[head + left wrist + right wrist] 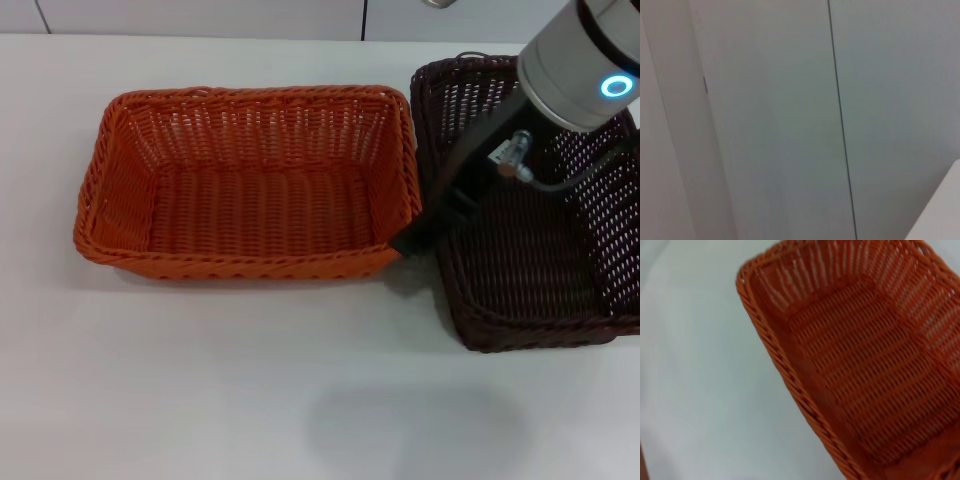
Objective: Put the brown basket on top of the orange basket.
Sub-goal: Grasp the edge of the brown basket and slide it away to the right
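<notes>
Right hand (415,240) at woven brown basket's (530,290) rim beside orange basket (250,185)

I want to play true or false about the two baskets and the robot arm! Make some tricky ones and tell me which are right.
1. The orange basket has nothing inside it. True.
2. The brown basket is already stacked on the orange one. False: it stands on the white table, beside the orange basket, on the robot's right.
3. The right pincer reaches down at the brown basket's wall nearest the orange basket. True.
4. The left arm is helping to lift the brown basket. False: it is not in the head view, and its wrist camera shows only a plain wall.
5. The brown basket is full of fruit. False: only its woven bottom shows.
</notes>
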